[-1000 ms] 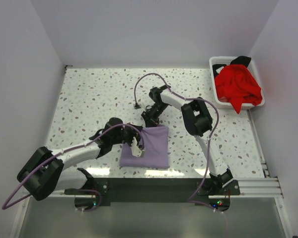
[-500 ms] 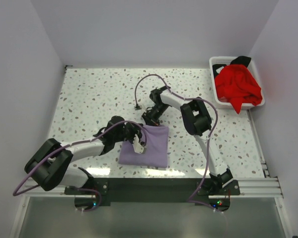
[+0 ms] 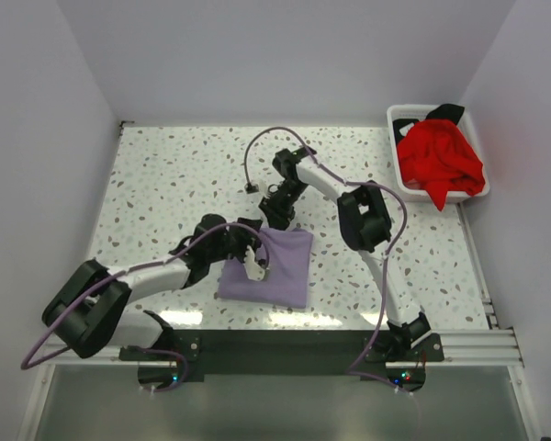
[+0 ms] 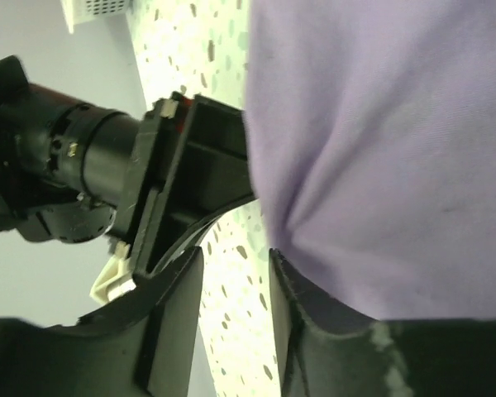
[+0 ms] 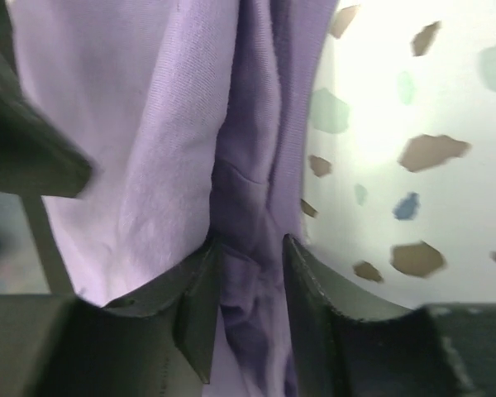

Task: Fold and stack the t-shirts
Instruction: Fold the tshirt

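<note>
I saw the lavender t-shirt (image 3: 283,268) lying as a soft folded rectangle on the speckled table (image 3: 165,184), near the front edge. My right gripper (image 5: 250,308) stood with jaws parted around a cloth ridge at its far edge. My left gripper (image 4: 236,318) stood with jaws parted and empty at the left edge.

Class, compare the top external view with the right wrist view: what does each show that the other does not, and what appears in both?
Only the top external view shows both whole arms, the left gripper at the left side of the lavender t-shirt, and the white basket at the back right holding the red t-shirt and the black t-shirt. Only the right wrist view shows, close up, the right gripper with a bunched fold of cloth between its jaws. Both show the lavender t-shirt and the speckled table.
</note>
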Robot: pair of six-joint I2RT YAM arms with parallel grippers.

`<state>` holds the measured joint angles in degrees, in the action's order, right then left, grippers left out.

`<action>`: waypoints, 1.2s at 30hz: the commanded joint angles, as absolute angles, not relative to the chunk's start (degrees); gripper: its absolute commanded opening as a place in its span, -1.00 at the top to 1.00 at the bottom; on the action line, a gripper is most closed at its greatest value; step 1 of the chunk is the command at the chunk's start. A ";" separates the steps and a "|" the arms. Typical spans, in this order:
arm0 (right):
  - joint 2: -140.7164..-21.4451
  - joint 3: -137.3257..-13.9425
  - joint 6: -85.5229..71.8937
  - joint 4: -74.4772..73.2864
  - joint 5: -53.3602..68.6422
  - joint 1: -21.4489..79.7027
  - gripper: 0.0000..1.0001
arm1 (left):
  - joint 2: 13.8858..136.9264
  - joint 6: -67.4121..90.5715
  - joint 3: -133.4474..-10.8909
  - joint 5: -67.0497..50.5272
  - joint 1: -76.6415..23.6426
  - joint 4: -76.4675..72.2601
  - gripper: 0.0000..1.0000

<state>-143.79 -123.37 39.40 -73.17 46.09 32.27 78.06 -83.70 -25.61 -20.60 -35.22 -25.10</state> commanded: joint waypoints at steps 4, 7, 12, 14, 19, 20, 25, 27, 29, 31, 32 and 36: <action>-135.97 -128.32 40.17 -74.88 37.71 31.99 0.10 | 67.07 -72.37 -33.03 -23.90 -33.40 -11.54 0.02; -132.72 -128.15 40.78 -75.76 34.91 30.68 0.02 | 66.88 -65.16 -42.16 -28.02 -28.84 4.43 -0.01; -129.73 -127.36 41.39 -79.78 34.54 24.89 -0.15 | 78.70 -57.93 -61.21 -37.34 -17.43 30.43 -0.07; -128.68 -124.82 42.27 -81.21 35.24 23.56 -0.18 | 86.00 -58.36 -66.86 -43.14 -15.39 38.20 -0.11; -124.47 -114.63 39.74 -75.96 37.79 23.47 -0.17 | 99.03 -53.02 -79.79 -49.66 -13.36 51.50 -0.21; -124.19 -113.13 37.90 -74.20 37.71 23.47 -0.16 | 100.62 -51.78 -80.59 -50.01 -12.92 51.76 -0.21; -124.63 -108.73 35.34 -68.47 38.40 23.47 -0.10 | 107.66 -48.70 -83.50 -48.79 -11.51 51.51 -0.21; -124.72 -107.41 34.37 -66.81 39.02 23.47 -0.09 | 108.98 -48.96 -83.50 -46.95 -11.25 50.89 -0.22; -125.24 -106.97 33.84 -66.45 39.46 23.64 -0.07 | 110.56 -50.00 -83.76 -46.23 -11.34 51.32 -0.22; -125.77 -106.53 33.92 -66.36 39.38 23.82 -0.05 | 111.27 -50.97 -83.67 -45.53 -11.25 52.20 -0.21; -125.68 -105.57 34.01 -65.84 39.20 23.99 -0.04 | 111.70 -51.15 -83.58 -45.61 -11.34 52.47 -0.21; -126.12 -103.28 35.24 -64.95 38.23 24.08 0.03 | 113.02 -50.98 -83.41 -44.83 -11.25 52.21 -0.17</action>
<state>-126.37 -104.55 35.00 -66.81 37.41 23.79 112.03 -51.00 -81.56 -44.82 -11.64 50.63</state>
